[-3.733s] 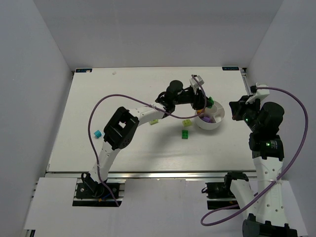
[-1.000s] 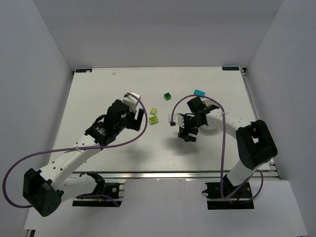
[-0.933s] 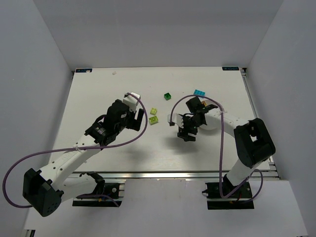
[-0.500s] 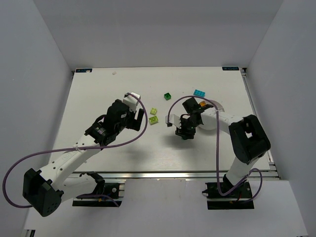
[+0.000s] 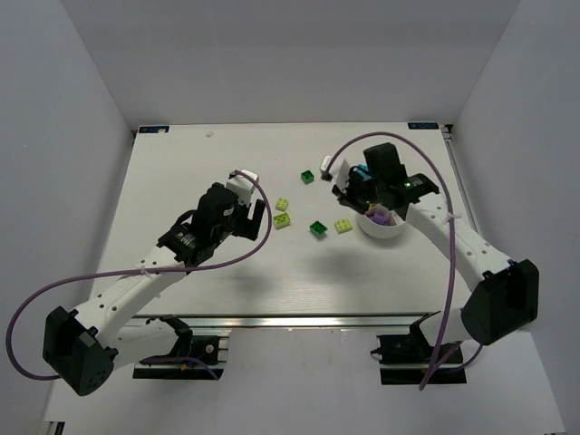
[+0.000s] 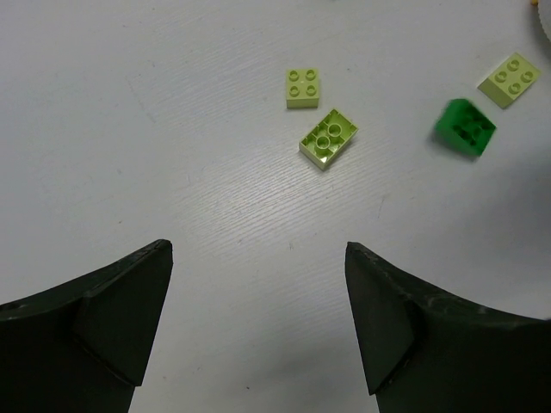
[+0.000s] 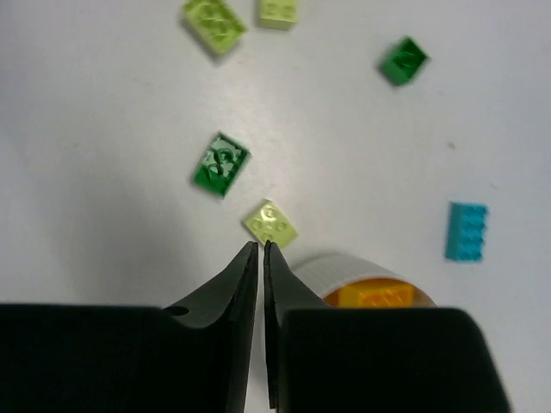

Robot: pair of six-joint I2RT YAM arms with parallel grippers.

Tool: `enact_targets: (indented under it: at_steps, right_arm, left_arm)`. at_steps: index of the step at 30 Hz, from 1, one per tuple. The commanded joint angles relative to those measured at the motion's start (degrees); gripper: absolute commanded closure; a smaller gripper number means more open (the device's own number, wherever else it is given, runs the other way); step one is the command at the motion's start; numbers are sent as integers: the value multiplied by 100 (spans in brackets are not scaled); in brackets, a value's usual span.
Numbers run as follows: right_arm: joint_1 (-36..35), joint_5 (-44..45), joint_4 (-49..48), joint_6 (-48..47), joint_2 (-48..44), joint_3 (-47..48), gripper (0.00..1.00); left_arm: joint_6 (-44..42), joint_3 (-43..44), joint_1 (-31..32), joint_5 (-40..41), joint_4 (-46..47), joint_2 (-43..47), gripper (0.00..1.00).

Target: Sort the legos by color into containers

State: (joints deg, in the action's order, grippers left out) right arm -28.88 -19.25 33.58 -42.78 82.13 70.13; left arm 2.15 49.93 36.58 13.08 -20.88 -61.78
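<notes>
The white bowl (image 5: pixel 388 233) stands right of centre, with a purple brick (image 5: pixel 379 217) inside. Its rim (image 7: pixel 343 268) and an orange brick (image 7: pixel 374 296) show in the right wrist view. My right gripper (image 5: pixel 352 195) (image 7: pixel 259 246) is shut and empty, raised beside the bowl's left rim, above a lime brick (image 7: pixel 270 223) (image 5: pixel 343 226). Dark green bricks lie at the centre (image 5: pixel 318 228) (image 7: pixel 221 163) and farther back (image 5: pixel 309 176) (image 7: pixel 403 60). A cyan brick (image 7: pixel 467 231) lies beside the bowl. My left gripper (image 5: pixel 260 217) (image 6: pixel 258 258) is open and empty, left of two lime bricks (image 5: pixel 284 205) (image 5: pixel 282 220).
The left wrist view shows the two lime bricks (image 6: pixel 302 87) (image 6: pixel 328 138) ahead of the open jaws, then the dark green brick (image 6: pixel 465 127) and another lime brick (image 6: pixel 510 79) to the right. Grey walls enclose the white table (image 5: pixel 181 163).
My right gripper has moved from the table's right side down and left to the bowl. The bowl, a dark green brick and a lime brick now show. The left arm has moved left and opened its gripper.
</notes>
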Motion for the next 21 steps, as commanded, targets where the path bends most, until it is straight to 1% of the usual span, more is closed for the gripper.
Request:
enact_targets:
  at_steps: [1, 2, 4, 6, 8, 9, 11, 12, 13, 14, 15, 17, 18, 19, 20, 21]
  right_arm:
    - [304, 859, -115, 1024, -118, 185, 88]
    - [365, 1035, -80, 1087, -101, 220, 89]
    - [638, 993, -71, 1141, -127, 186, 90]
    - [770, 494, -10, 1054, -179, 54, 89]
    - [832, -295, 34, 782, -223, -95, 84]
    - [797, -421, 60, 754, -154, -165, 71]
    - [735, -833, 113, 833, 302, -88, 49]
    - [718, -896, 105, 885, 469, 61, 33]
    - [596, -932, 78, 903, 784, 123, 31]
    - [551, -949, -96, 903, 944, 185, 25]
    - [516, -897, -245, 1138, 1067, 246, 23]
    - [384, -635, -466, 1342, 1524, 527, 11]
    - [349, -511, -502, 1473, 1700, 720, 11]
    - [322, -397, -415, 1423, 2084, 1122, 11]
    - [252, -274, -362, 1344, 2262, 1291, 11]
    - [234, -255, -353, 1004, 2368, 1389, 11]
  left_arm:
    - [57, -54, -10, -33, 128, 8, 9]
    - [66, -45, -10, -86, 128, -9, 9]
    - [57, -27, -10, -130, 102, -53, 9]
    - [48, -36, -10, -174, 120, -54, 9]
    - [57, -45, -10, -192, 120, -62, 9]
    - [57, -45, -10, -218, 128, -80, 9]
    - [66, -27, -10, -236, 120, -124, 9]
    - [57, -27, -10, -245, 111, -150, 9]
    - [57, -27, -10, -210, 102, -168, 9]
    - [48, -27, -10, -175, 102, -168, 9]
    - [48, -36, -10, -87, 93, -177, 9]
    - [31, -62, -10, -8, 93, -142, 9]
    - [22, -80, -10, 27, 128, -124, 9]
    - [13, -89, -10, 71, 128, -106, 9]
    - [-4, -98, -10, 89, 146, -106, 9]
    - [-4, -98, -10, 107, 137, -106, 9]
